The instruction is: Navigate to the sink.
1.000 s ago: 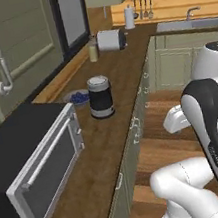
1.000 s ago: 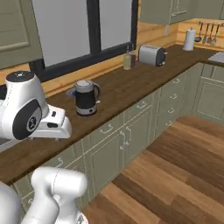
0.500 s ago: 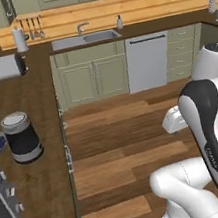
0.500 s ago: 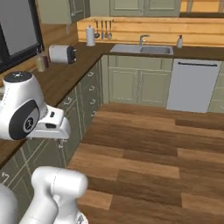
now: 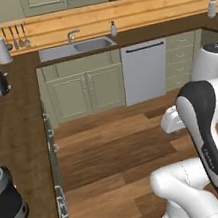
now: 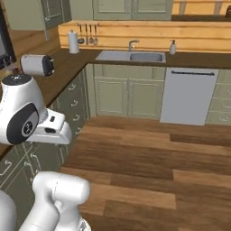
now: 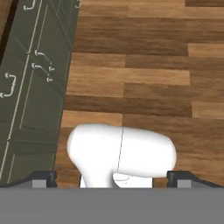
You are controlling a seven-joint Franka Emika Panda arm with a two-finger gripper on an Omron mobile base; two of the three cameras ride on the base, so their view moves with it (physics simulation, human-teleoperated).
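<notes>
Your sink [image 5: 76, 48] [image 6: 131, 56] sits in the far counter, well ahead across the wood floor [image 7: 144, 65]. The gripper [image 7: 112, 179] points down at that floor, fingers wide apart.

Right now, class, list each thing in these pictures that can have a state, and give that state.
sink: basin looks empty, no water running from the faucet.
dishwasher: door closed.
cabinet doors under the sink: closed.
toaster: upright on the counter.
gripper: fingertips far apart, open, holding nothing.
</notes>
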